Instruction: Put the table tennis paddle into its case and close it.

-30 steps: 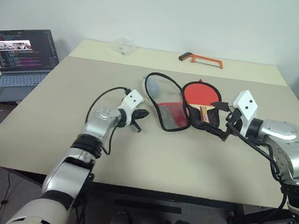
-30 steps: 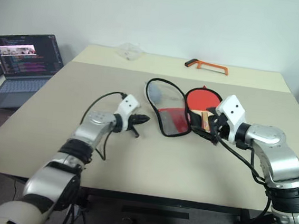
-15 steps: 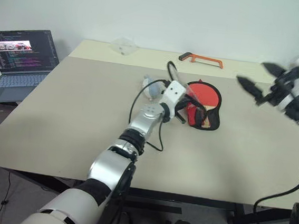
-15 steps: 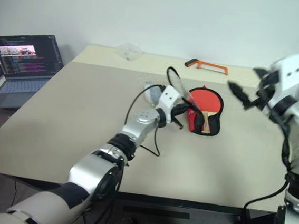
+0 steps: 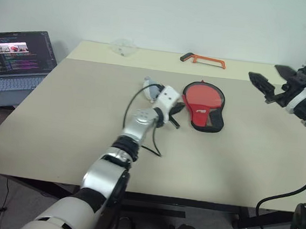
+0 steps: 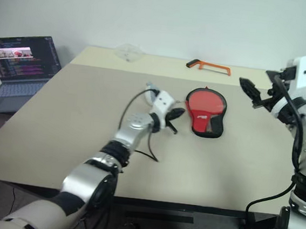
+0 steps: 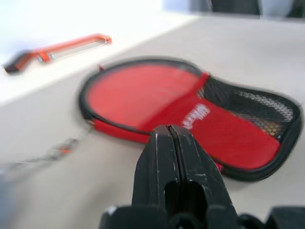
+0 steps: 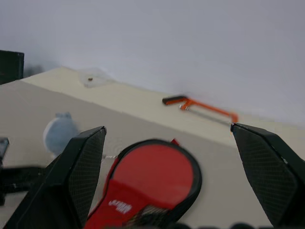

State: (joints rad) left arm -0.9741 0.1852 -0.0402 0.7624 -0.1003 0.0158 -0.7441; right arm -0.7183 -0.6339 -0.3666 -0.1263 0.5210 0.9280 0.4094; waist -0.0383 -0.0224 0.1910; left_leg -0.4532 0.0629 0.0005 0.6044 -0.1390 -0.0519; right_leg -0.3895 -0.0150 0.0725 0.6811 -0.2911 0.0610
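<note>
Seemingly at closing step: case (image 5: pixel 203 106) w/ paddle lies on bench just ahead of left claw (image 5: pixel 176 115), pressed together, empty; right claw (image 6: pixel 251 93) spread, well apart; next: zip needs gripping.

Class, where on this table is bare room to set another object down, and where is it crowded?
Bare: the near strip of the table in front of the case, and the wide stretch toward the laptop. Crowded: between the left gripper and the case. The hacksaw lies along the far edge.

A soft black fabric paddle-shaped case (image 5: pixel 203 104) with a glossy clear plastic window and black mesh lies at frame centre on a matt beige table (image 5: pixel 77 118).
</note>
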